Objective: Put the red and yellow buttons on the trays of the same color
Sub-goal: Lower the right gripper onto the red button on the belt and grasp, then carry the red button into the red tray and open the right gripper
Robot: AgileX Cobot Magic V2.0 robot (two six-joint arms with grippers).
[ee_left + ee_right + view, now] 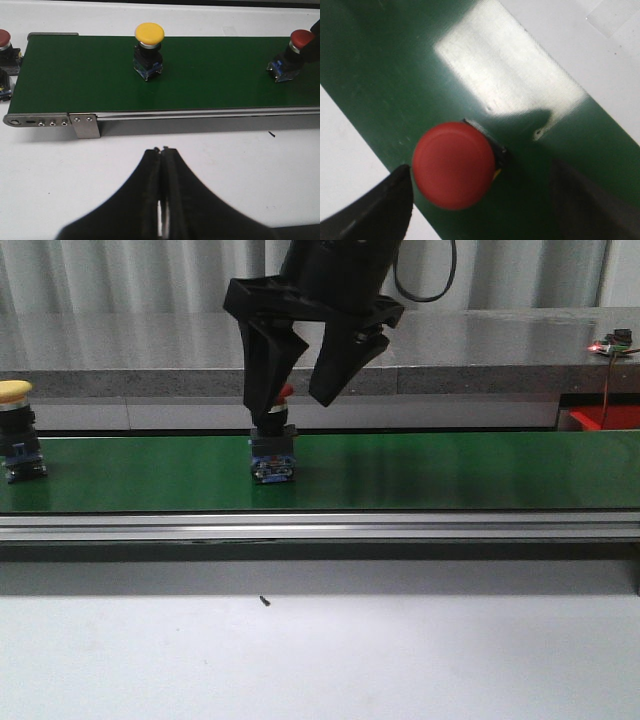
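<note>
The red button [272, 445] stands upright on the green belt [450, 472], about midway between the belt's near and far edges and left of the belt's middle in the front view. Its red cap [453, 164] sits on a black collar over a blue base. The right gripper [300, 398] hangs straight above this button with its fingers spread apart, one to each side of the cap; in the right wrist view the cap lies between the two dark fingers [380, 210], nearer to one of them, and I cannot tell whether that finger touches it. Nothing is clasped.

Left of the red button along the belt, well apart from it, the yellow button [18, 430] stands upright near the belt's left end, on the same kind of black and blue base. Past that end of the belt, off the belt on the white table [125, 10], a second red button [4, 44] shows at the picture's edge in the left wrist view, partly cut off.

The left gripper [162, 190] is over the white table on the near side of the belt, well apart from every button; its fingers are pressed together and hold nothing.

Far right of the red button, beyond the belt's far edge, a corner of the red tray [606, 419] shows
</note>
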